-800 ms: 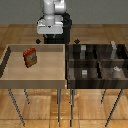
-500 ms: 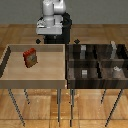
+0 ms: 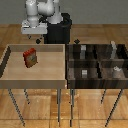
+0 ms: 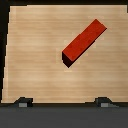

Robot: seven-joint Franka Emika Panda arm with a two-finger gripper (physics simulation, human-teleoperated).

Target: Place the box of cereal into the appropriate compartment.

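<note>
The box of cereal [image 3: 30, 57] is a small red carton with an orange-yellow front, standing in the large light-wood tray [image 3: 35, 80]. In the wrist view the box of cereal [image 4: 82, 42] stands diagonally on the tray floor. My gripper [image 3: 35, 39] hangs above the tray's far edge, behind the box, open and empty. Its two fingertips [image 4: 22, 101] show apart at the picture's edge. The compartment [image 3: 120, 56] is the far section of the dark-walled bin at the exterior view's right, holding a tall pale grey block [image 3: 114, 48].
The four-part bin [image 3: 97, 61] stands beside the tray, at the exterior view's right. Its other sections hold smaller grey shapes [image 3: 85, 72]. The black robot base [image 3: 60, 30] stands behind both tables.
My gripper has moved to the left along the tray's far side. The box of cereal has not moved.
</note>
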